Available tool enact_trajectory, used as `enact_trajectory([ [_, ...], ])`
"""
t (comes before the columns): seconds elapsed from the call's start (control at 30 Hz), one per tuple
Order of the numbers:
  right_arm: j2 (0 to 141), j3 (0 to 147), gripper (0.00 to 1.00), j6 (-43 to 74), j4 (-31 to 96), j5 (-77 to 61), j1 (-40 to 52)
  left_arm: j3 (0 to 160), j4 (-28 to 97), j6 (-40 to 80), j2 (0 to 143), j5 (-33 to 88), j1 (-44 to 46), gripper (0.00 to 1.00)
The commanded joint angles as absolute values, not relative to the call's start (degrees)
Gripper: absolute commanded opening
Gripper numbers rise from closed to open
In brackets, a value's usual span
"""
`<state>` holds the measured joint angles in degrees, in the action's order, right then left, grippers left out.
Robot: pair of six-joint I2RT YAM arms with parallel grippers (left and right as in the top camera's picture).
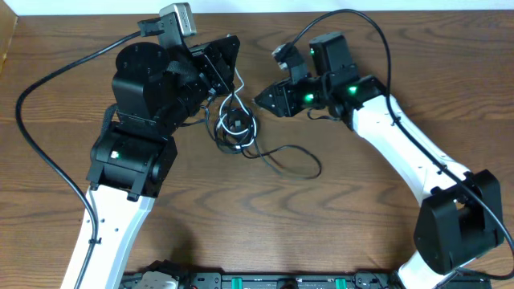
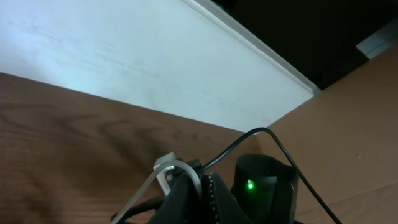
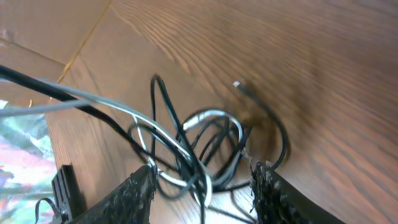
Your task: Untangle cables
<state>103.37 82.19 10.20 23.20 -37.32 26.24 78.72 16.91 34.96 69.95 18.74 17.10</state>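
- Several cables [image 1: 235, 124] hang knotted in one clump above the desk [image 1: 345, 233], between the two arms. One black cable [image 1: 301, 152] trails out loose from the clump.
- Above it, the left claw [image 2: 205, 183] is pressed together on the white cable [image 1: 238, 83] and holds a stretch of it up off the desk. My reading is that this holds the whole clump up in the air.
- Opposite, the right claw [image 3: 200, 180] points into the clump, well above the desk. Its fingers [image 3: 140, 193] are spread about halfway, with several loops, black and white, lying between them.
- No loop looks pinched by the right claw yet. Whether a finger touches a cord I cannot tell.
- Judging by its place, it is set to take a black loop and draw it away from the held white cable.
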Motion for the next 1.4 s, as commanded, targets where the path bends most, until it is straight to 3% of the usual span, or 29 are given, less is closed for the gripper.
enact_trajectory([
  [0.0, 104.0, 83.2, 0.5, 10.0, 21.9, -36.1, 28.0, 79.5, 16.6, 35.5, 68.9, 18.9, 17.1, 0.08],
  [0.33, 110.9, 83.2, 0.47, 9.6, 20.3, -36.0, 32.0, 79.5, 17.1, 35.5, 68.9, 18.9, 17.1, 0.07],
  [0.43, 112.9, 83.2, 0.36, 11.0, 20.0, -33.1, 32.0, 79.5, 17.2, 35.5, 68.9, 18.9, 17.1, 0.07],
  [0.6, 114.2, 83.2, 0.01, 21.9, 21.9, -19.5, 30.9, 79.5, 17.9, 34.4, 68.9, 18.8, 17.1, 0.08],
  [0.83, 114.3, 83.2, 0.01, 27.4, 29.0, -10.9, 27.1, 79.6, 16.7, 32.9, 68.2, 11.2, 16.3, 0.07],
  [1.37, 114.5, 79.8, 0.05, 27.4, 35.6, -6.8, 19.4, 90.4, 17.6, 32.6, 65.7, 10.9, 7.2, 0.07],
])
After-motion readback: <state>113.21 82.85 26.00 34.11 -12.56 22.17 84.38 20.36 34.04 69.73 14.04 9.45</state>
